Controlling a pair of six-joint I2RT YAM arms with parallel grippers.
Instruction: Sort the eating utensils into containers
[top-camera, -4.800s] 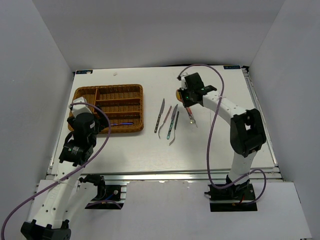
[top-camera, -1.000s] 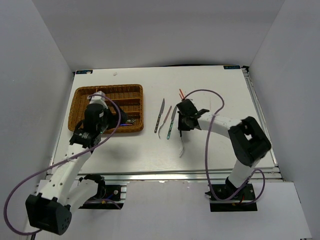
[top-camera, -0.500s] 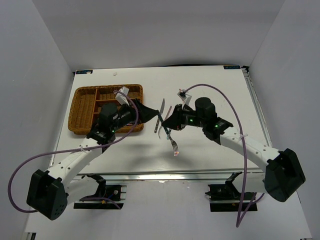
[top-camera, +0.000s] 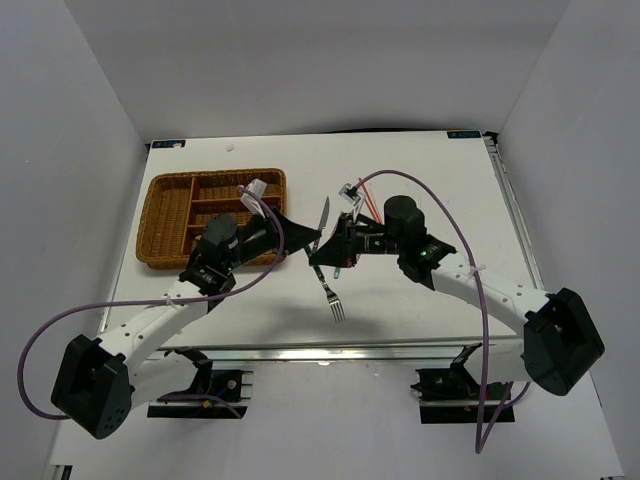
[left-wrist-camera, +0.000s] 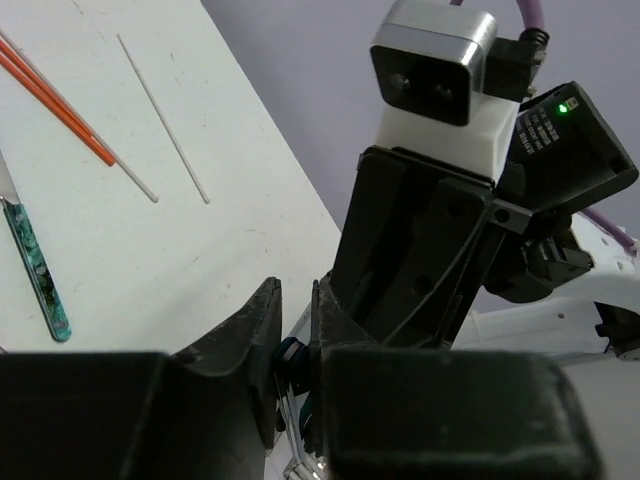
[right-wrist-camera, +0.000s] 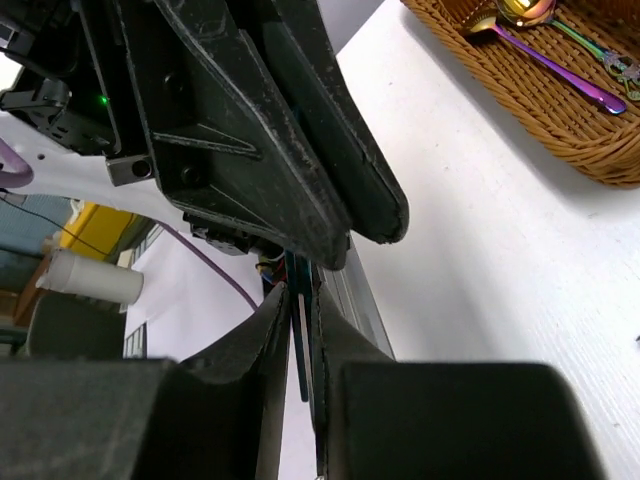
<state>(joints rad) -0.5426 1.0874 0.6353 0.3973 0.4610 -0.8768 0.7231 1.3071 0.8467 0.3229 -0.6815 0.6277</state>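
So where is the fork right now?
In the top view the fork hangs over mid-table, tines toward the near edge, where the left gripper and right gripper meet, just right of the wicker tray.

Silver fork (top-camera: 328, 293) aloft, tines nearward

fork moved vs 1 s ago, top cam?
Yes. The fork has shifted left, closer to the wicker tray, which has stayed put.

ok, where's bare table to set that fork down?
Free: the near strip of table below the fork, and the far right corner beyond the chopsticks. Crowded: mid-table, knives around the left gripper and right gripper, beside the tray.
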